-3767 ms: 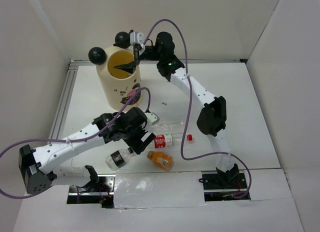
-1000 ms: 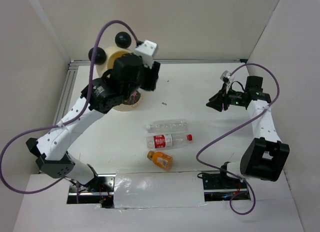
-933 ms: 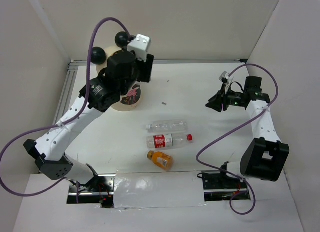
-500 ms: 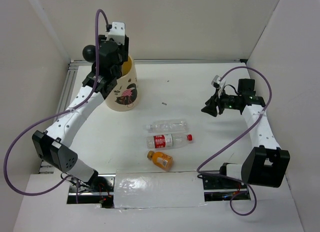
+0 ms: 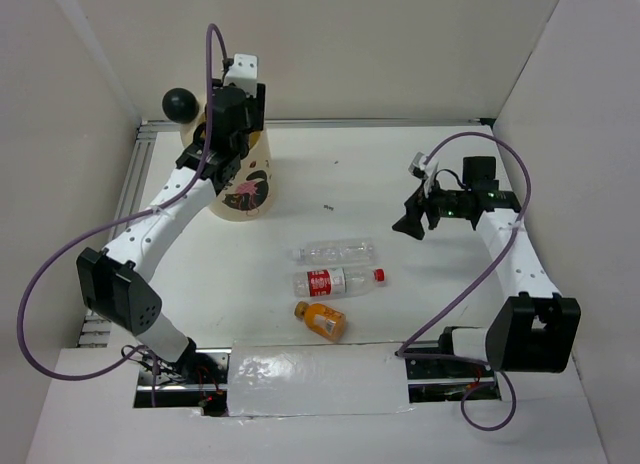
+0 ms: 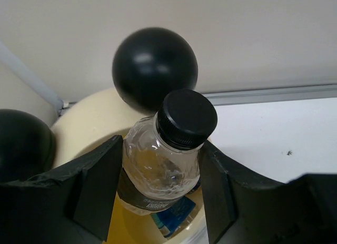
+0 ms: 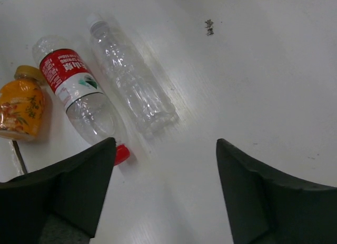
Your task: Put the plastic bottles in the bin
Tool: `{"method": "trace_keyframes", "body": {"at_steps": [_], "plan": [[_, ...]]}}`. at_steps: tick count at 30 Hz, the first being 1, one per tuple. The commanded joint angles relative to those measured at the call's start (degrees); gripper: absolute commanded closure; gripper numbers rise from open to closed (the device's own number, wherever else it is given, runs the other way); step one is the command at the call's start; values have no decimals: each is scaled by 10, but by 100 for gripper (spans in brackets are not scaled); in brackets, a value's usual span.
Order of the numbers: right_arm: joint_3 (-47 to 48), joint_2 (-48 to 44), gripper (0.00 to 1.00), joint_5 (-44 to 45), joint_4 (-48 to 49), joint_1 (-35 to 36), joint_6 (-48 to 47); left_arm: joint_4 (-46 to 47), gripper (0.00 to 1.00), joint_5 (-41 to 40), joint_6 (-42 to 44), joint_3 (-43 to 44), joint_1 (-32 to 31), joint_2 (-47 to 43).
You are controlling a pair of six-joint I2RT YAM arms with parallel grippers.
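Observation:
My left gripper is shut on a clear bottle with a black cap and black label, held over the mouth of the cream-yellow bin. A blue-labelled bottle lies inside the bin. In the top view the left gripper sits over the bin. Three bottles lie mid-table: plain clear, red-labelled, short orange. My right gripper is open and empty, to the right of and above them; its wrist view shows the clear, red-labelled and orange bottles.
The bin has two black ball ears, one visible in the top view. An aluminium rail runs along the table's left side. White walls enclose the table. A small dark mark is on the table.
My left arm has carried the black-labelled bottle from the table up over the bin's mouth. My right arm has swung from the bin to the right side, then edged left.

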Motion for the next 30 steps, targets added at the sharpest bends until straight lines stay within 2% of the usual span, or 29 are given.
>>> {"method": "trace_keyframes", "body": {"at_steps": [1, 2, 3, 4, 9, 12, 16, 17, 20, 24, 30], "plan": [[13, -8, 12, 12, 26, 33, -13, 14, 36, 22, -38, -17, 2, -17], [13, -3, 9, 12, 26, 43, -21, 8, 19, 27, -43, -26, 2, -24], [13, -3, 5, 12, 20, 53, -48, 8, 13, 37, -43, -26, -3, -40], [13, 2, 3, 21, 20, 75, -57, 8, 0, 42, -43, -35, -3, -48], [19, 25, 0, 47, 39, 151, -95, -36, 0, 59, -54, -40, -50, -113], [45, 60, 0, 73, 39, 207, -113, -52, 0, 59, -65, -71, -84, -200], [65, 119, 1, 143, 93, 290, -109, -137, 0, 134, -121, -149, -112, -335], [72, 145, 1, 180, 109, 320, -109, -157, 0, 134, -157, -192, -112, -358], [115, 212, 1, 212, 132, 368, -107, -252, 0, 119, -242, -258, -123, -433], [194, 313, 0, 261, 120, 425, -102, -315, 0, 84, -314, -304, -135, -531], [243, 385, 2, 287, 74, 455, -118, -380, 0, 73, -333, -304, -135, -558]]}}
